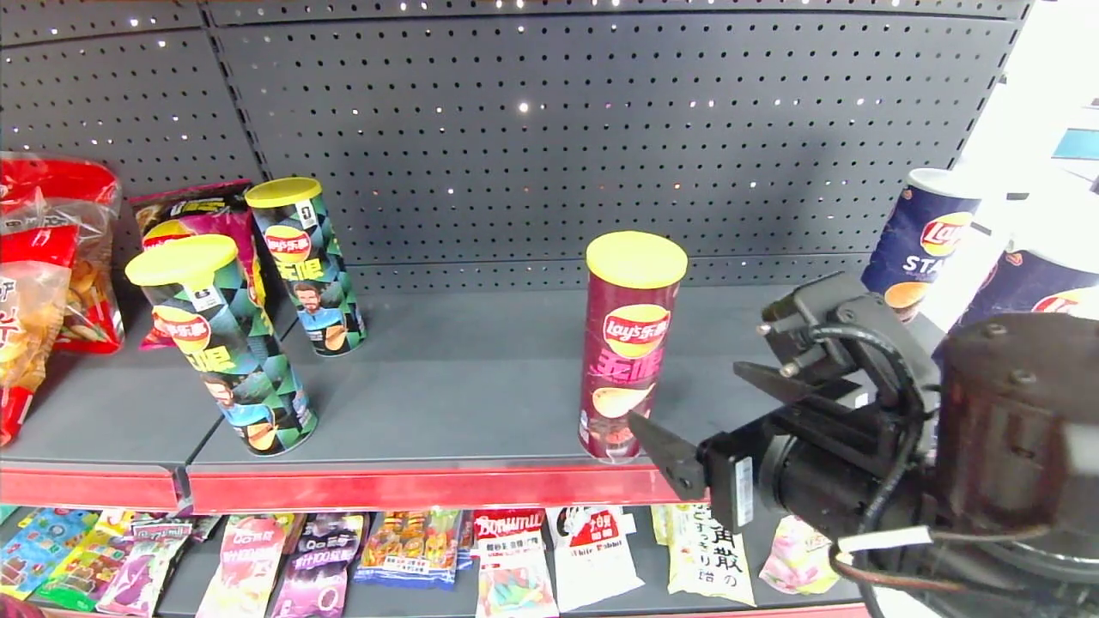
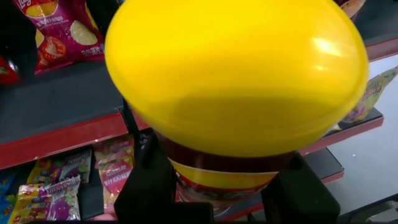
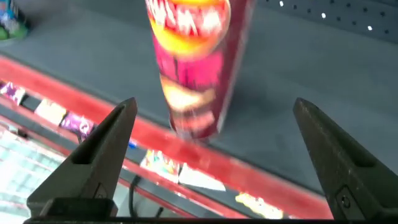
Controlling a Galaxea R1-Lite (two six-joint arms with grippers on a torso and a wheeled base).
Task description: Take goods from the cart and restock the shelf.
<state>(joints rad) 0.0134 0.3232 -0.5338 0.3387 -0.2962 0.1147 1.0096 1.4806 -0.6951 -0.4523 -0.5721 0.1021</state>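
A maroon chip can [image 1: 634, 343] with a yellow lid stands upright near the front edge of the grey shelf [image 1: 481, 386]. My right gripper [image 1: 695, 399] is open just right of and in front of it, not touching. In the right wrist view the same can [image 3: 193, 81] stands a short way beyond the spread fingers [image 3: 106, 149] of that gripper [image 3: 214, 109]. My left gripper [image 2: 224, 190] is shut on another can [image 2: 236, 74], maroon with a yellow lid. That can is held in front of a red-edged shelf, its lid toward the camera.
Two green-black cans [image 1: 223, 343] [image 1: 306, 262] lean at the shelf's left, with snack bags [image 1: 51, 257] beyond them. Blue cans [image 1: 923, 240] stand at the right end. Candy packets [image 1: 515, 558] lie on the lower shelf under the red front rail [image 1: 412, 487]. Open shelf lies between the cans.
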